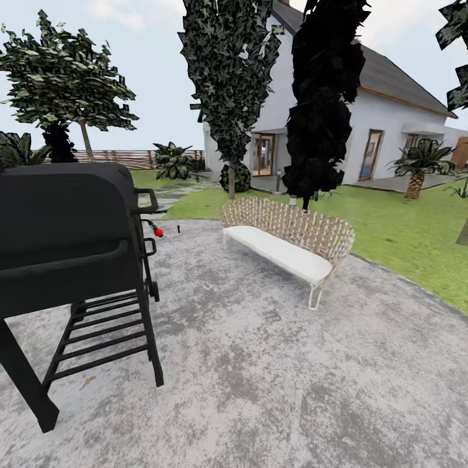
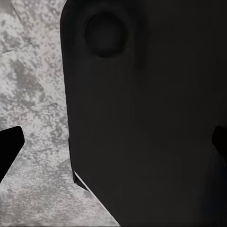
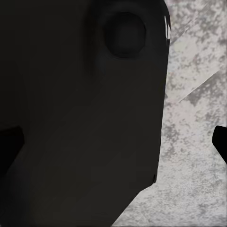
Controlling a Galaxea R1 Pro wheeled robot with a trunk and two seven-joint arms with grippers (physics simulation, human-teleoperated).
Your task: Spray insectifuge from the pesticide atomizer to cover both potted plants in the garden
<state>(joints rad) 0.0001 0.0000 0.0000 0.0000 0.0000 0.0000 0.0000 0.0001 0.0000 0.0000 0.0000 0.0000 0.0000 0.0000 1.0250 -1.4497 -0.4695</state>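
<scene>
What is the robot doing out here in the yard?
Right now it isn't handling anything. Its head camera looks across a grey paved patio with a black grill close on the left and a wicker bench with a white cushion ahead. Beyond lie green lawn, tall dark trees and a white house. The wrist cameras show dark robot parts above the paving, so whether the grippers are open is unclear. It seems to be standing still.
</scene>
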